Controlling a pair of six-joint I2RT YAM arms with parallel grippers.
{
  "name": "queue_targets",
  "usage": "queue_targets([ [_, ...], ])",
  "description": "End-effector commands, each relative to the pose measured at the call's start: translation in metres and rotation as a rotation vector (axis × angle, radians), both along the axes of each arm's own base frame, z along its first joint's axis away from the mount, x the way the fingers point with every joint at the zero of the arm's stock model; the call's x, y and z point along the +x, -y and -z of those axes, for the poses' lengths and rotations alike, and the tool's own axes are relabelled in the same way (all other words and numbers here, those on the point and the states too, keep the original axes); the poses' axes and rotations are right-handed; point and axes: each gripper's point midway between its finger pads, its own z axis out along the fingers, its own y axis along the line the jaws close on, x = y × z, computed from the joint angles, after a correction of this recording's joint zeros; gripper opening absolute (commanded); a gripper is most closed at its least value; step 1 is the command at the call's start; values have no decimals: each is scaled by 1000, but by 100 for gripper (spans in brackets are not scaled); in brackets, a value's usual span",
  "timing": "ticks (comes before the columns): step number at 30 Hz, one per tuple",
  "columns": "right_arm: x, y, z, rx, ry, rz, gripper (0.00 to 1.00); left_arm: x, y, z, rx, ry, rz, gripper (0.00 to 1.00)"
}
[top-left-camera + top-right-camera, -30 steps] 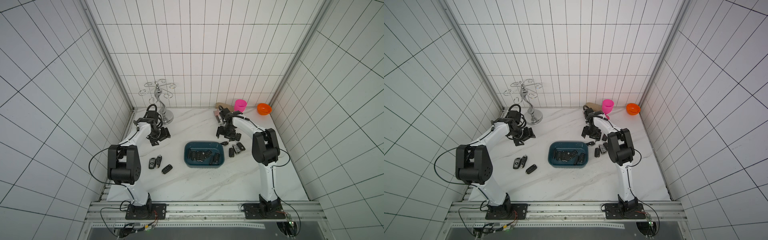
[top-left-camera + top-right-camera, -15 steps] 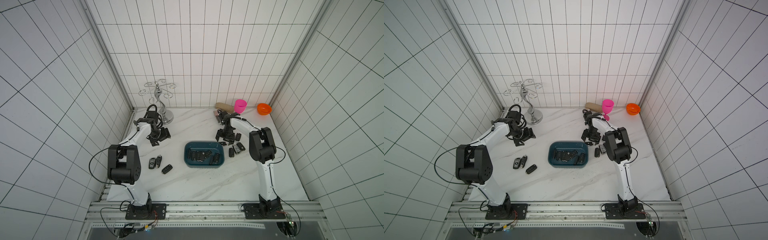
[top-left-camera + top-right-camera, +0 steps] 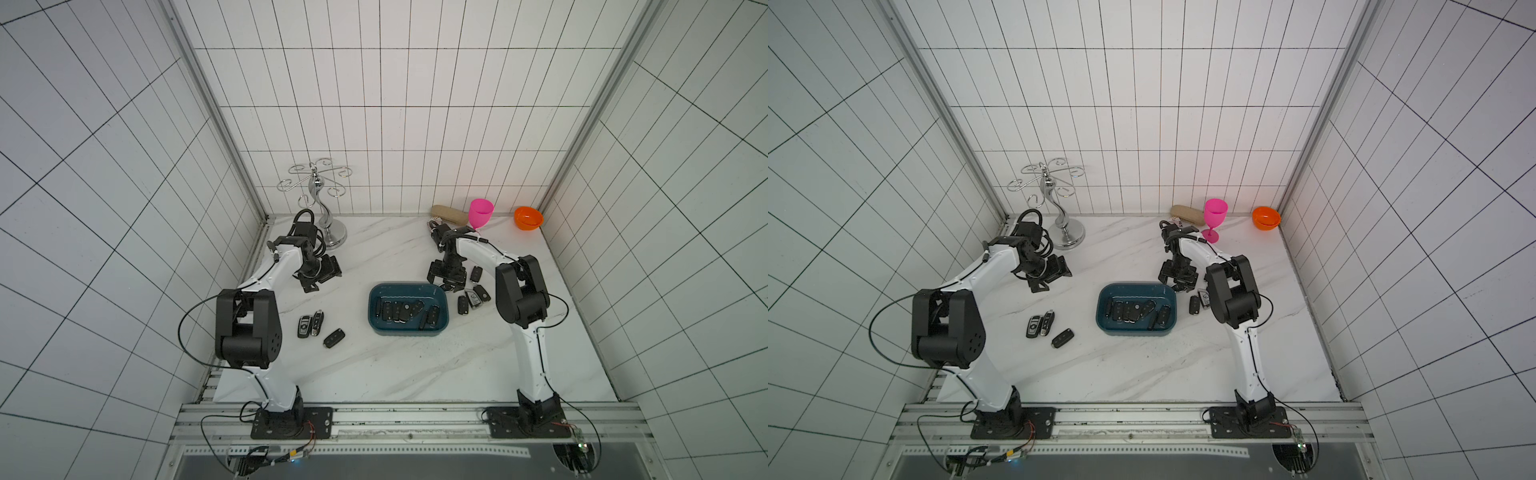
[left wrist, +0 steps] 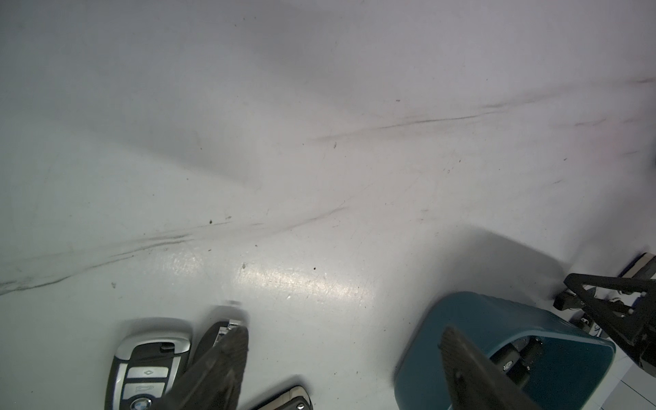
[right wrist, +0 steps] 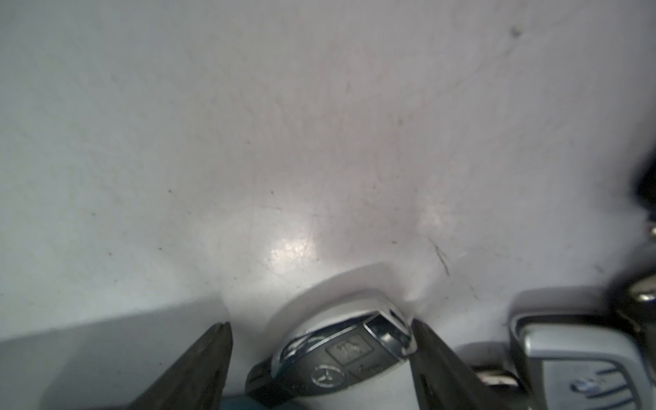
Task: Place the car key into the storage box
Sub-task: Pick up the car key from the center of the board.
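Storage box [image 3: 409,332], dark teal, mid-desk [image 3: 374,374]: several black keys [image 3: 401,311] lying flat inside. Pink goblet [image 3: 481,212] and orange bowl [image 3: 528,217]: upright, back right corner. Left end effector [image 3: 323,279]: fingers wide apart, holding nothing, over bare desk well left of the box; three loose keys [image 3: 318,328] near it. Right end effector [image 3: 445,279]: fingers apart, straddling the car key [image 5: 340,351], silver and black, on the desk just beside the box's far right corner; contact cannot be told. Further keys [image 3: 473,297] lie to its right.
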Motion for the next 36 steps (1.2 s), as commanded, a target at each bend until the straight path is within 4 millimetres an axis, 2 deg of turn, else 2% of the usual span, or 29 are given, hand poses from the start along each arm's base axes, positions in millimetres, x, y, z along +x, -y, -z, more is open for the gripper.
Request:
queue_targets([
  [1,-23,-4,14,1,-103,37,81,4,0,3,-12,4,-12,83],
  [5,-27,-7,22,13,-122,47,78,4,0,2,-15,6,-11,83],
  [14,-25,-15,36,52,-136,46,40,4,0,3,-16,6,-11,83],
  [16,-25,-16,38,55,-141,43,24,5,0,2,-18,9,-16,83],
  [21,-25,-16,42,51,-144,42,21,5,0,1,-28,10,-17,83],
  [23,-24,-15,42,48,-140,41,16,5,0,2,-28,8,-18,83],
  [25,-22,-16,43,51,-139,41,2,5,0,1,-28,10,-18,83],
  [31,-7,-6,39,24,-108,52,0,5,0,2,-30,9,-18,83],
  [36,26,15,17,-15,-35,72,0,5,0,2,-35,8,-17,83],
])
